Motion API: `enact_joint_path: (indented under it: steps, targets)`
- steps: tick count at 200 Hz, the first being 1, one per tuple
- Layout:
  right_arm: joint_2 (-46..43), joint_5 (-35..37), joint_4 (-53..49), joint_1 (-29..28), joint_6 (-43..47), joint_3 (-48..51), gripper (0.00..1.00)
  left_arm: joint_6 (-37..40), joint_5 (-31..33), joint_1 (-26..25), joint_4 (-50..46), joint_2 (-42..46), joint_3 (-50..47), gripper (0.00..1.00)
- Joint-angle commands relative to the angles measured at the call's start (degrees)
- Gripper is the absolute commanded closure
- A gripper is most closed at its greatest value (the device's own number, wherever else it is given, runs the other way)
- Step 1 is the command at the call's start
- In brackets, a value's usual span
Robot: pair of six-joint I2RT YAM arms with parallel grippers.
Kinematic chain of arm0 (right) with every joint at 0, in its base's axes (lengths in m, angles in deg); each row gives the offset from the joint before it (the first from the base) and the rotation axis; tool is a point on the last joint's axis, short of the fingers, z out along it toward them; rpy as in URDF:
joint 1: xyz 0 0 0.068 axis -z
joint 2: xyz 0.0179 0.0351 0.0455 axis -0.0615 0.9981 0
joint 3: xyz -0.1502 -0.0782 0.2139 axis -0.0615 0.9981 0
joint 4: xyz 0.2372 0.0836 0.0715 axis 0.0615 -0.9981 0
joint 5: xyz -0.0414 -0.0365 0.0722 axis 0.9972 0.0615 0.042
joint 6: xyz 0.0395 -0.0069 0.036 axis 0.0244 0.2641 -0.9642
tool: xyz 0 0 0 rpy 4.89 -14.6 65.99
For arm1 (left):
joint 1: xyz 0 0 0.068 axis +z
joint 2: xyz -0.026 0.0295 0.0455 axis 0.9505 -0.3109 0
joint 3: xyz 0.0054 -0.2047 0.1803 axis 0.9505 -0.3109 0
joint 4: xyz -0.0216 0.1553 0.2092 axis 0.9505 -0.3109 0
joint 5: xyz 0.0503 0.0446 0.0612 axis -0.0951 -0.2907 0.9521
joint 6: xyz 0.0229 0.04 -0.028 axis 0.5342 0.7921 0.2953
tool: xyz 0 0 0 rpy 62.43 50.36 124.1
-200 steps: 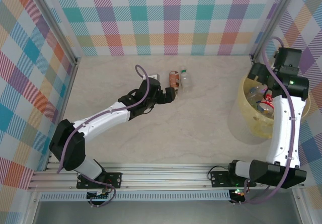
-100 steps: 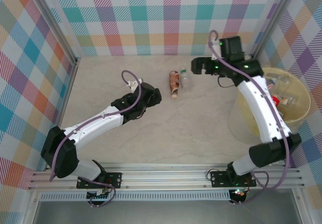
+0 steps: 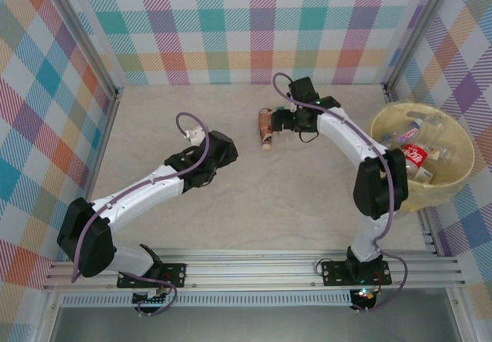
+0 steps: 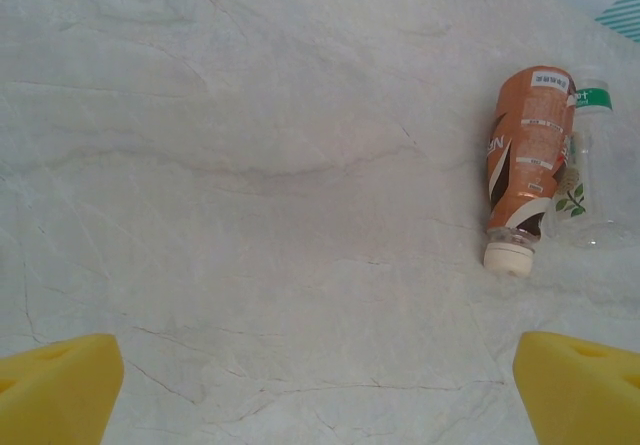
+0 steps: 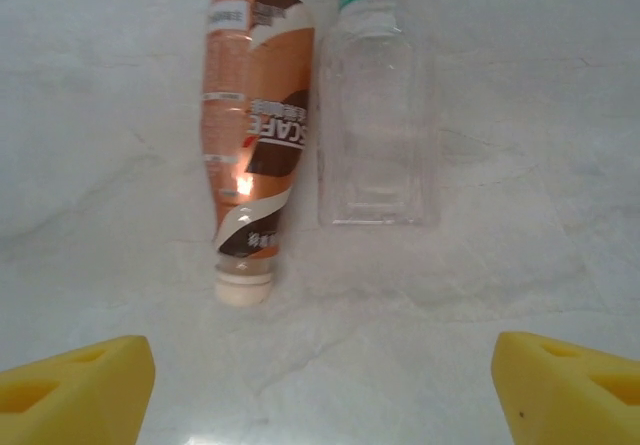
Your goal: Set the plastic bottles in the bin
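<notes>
My right gripper point(image 5: 320, 385) is wide apart above the brown bottle point(image 5: 255, 145) and clear bottle point(image 5: 378, 125); grabbing one may bump the other.

I see the coffee bottle point(image 5: 252, 135) lying on the table point(image 3: 307, 196) at far centre, with a second bottle point(image 5: 377, 125) just right of it. Well right, the bin point(image 3: 419, 197) holds more bottles point(image 3: 413, 156).

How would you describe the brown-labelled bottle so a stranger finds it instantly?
At the far middle of the table, two bottles lie side by side. The brown-labelled bottle is the left one, white-capped, unlike its clear, green-banded neighbour.
</notes>
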Motion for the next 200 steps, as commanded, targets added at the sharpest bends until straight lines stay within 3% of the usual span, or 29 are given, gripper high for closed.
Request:
enact_joint_path:
  steps: [1,106,144,173,200]
  targets:
    - [5.0,0.3,2.1,0.8,1.5,-4.3,0.15,-1.1,1.4,0.6,-2.1,1.7,-0.9,0.0]
    - [25.6,6.4,-7.7,2.3,3.3,-24.2,0.2,-2.6,2.7,1.3,-3.5,3.3,-3.4,0.0]
    - [29.2,2.8,-7.8,2.3,3.5,-27.2,0.24,-2.2,2.4,1.6,-2.9,3.5,-3.8,0.0]
    - [29.9,3.4,-8.0,2.3,3.1,-28.2,0.36,-0.4,-0.5,1.8,-1.0,2.8,-3.8,0.0]
    - [23.4,2.7,-4.1,2.3,4.0,-22.3,0.45,0.4,-2.2,1.8,0.0,1.9,-3.4,0.0]
